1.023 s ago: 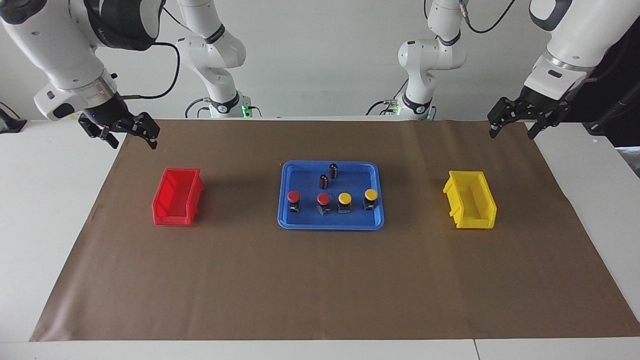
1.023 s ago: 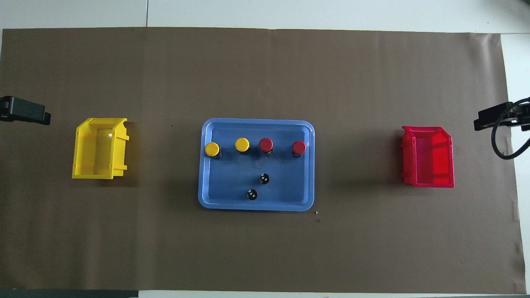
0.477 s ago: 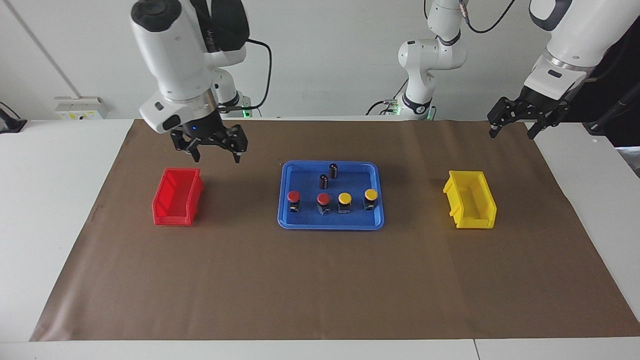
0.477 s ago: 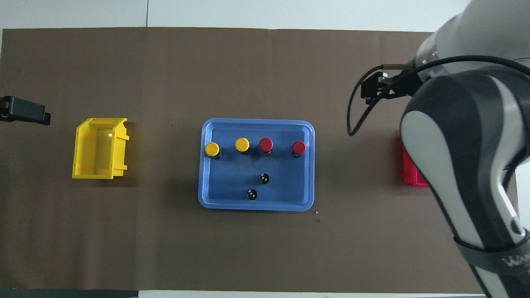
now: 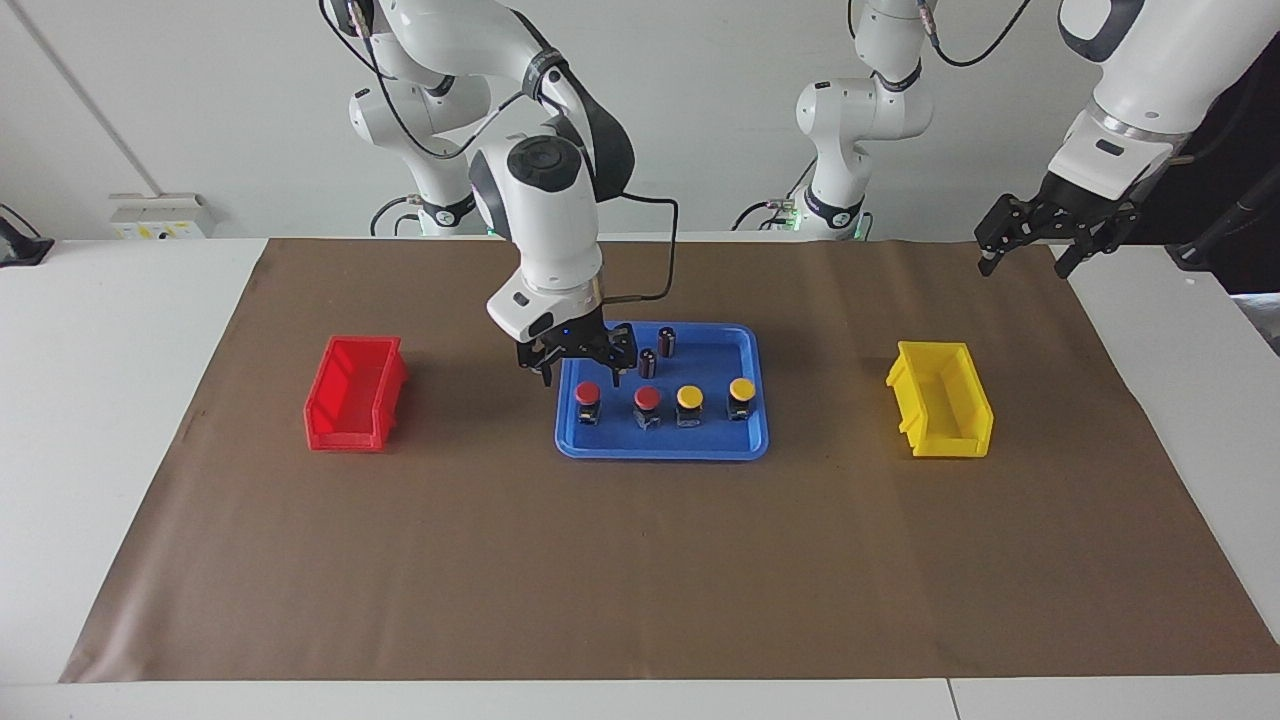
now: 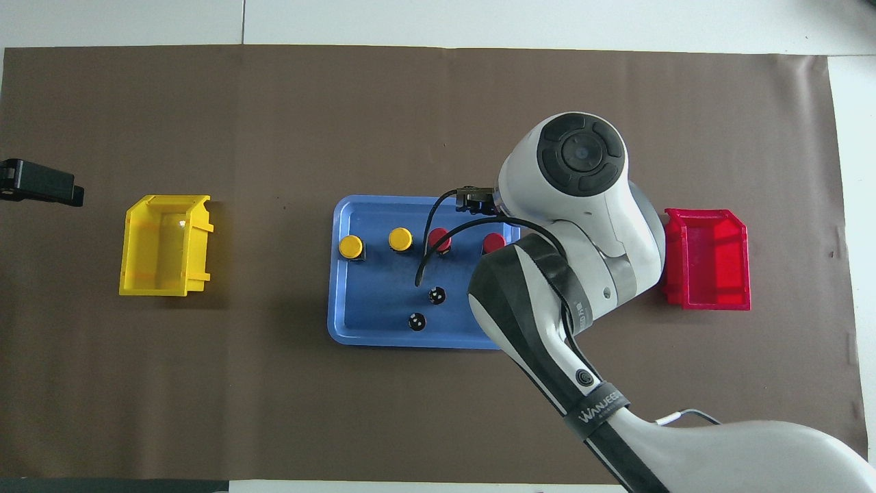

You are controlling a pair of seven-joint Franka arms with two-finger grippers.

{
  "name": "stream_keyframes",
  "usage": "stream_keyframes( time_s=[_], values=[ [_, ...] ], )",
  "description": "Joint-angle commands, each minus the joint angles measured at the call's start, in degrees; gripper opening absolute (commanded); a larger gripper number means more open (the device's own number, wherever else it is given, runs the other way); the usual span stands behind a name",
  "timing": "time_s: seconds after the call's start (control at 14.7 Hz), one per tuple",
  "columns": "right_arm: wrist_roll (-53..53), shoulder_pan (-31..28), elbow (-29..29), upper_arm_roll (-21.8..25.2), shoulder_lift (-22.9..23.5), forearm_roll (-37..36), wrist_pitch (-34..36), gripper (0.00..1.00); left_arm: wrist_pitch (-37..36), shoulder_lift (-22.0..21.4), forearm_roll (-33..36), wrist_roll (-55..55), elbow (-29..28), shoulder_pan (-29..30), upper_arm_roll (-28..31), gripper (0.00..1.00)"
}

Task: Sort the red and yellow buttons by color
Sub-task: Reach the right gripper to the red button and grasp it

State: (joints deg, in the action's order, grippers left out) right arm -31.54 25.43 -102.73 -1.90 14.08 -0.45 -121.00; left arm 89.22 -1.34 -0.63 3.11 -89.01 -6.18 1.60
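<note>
Four buttons stand in a row in a blue tray (image 5: 660,447): two red-capped (image 5: 587,393) (image 5: 647,399) and two yellow-capped (image 5: 689,397) (image 5: 741,388). My right gripper (image 5: 581,376) is open well above the red button at the right arm's end of the row. In the overhead view the arm hides the gripper and partly covers that button (image 6: 493,242). The other red (image 6: 439,239) and both yellows (image 6: 400,239) (image 6: 351,246) show there. My left gripper (image 5: 1030,258) waits open at the left arm's end of the table.
Two dark capless cylinders (image 5: 667,341) (image 5: 647,362) stand in the tray, nearer to the robots than the buttons. A red bin (image 5: 352,395) sits toward the right arm's end and a yellow bin (image 5: 940,400) toward the left arm's end. Brown paper (image 5: 640,580) covers the table.
My right arm has swung from the table's end, past the red bin, to the tray and come partway down over the end red button. The left arm and the buttons have not moved.
</note>
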Motion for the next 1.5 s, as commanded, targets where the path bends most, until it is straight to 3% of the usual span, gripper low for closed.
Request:
stream_keyframes(
  time_s=[0.0,0.48,0.95,1.09,1.16,1.23,1.3,1.43],
  values=[
    [-1.1,0.6,-5.9,0.0,-2.2,-0.2,-4.4,1.0,-0.4,-1.6,-0.1,0.8,-1.6,0.4,-0.2,1.0],
    [-0.7,1.0,-8.5,0.0,1.9,-1.3,-10.6,0.86,-0.4,-1.6,-0.1,0.8,-1.6,0.4,-0.2,1.0],
    [-0.7,2.2,-8.5,0.0,1.9,-1.3,-10.0,0.46,-0.3,-1.8,-0.4,-0.4,-2.1,-0.4,-0.7,1.0],
    [-0.7,2.3,-8.5,-0.1,1.8,-1.3,-9.7,0.42,0.3,-2.5,-0.2,-1.7,-3.2,-2.2,-0.9,1.0],
    [-0.6,2.3,-8.5,-0.1,1.8,-1.3,-9.4,0.34,0.3,-2.7,-0.2,-1.8,-3.4,-2.4,-1.0,1.0],
    [-0.5,2.2,-8.3,0.0,1.8,-1.3,-8.8,0.17,0.6,-2.4,-0.5,-2.4,-3.0,-2.5,-1.0,1.0],
    [0.4,1.9,-7.1,0.0,1.8,-1.3,-6.5,0.12,2.0,-2.4,-0.7,-4.8,-3.7,-3.0,-1.2,0.99],
    [6.1,-0.5,0.1,0.4,1.5,-1.1,2.7,0.11,11.8,-3.0,-0.7,-14.9,-10.6,-9.2,-1.7,0.96]
  ],
)
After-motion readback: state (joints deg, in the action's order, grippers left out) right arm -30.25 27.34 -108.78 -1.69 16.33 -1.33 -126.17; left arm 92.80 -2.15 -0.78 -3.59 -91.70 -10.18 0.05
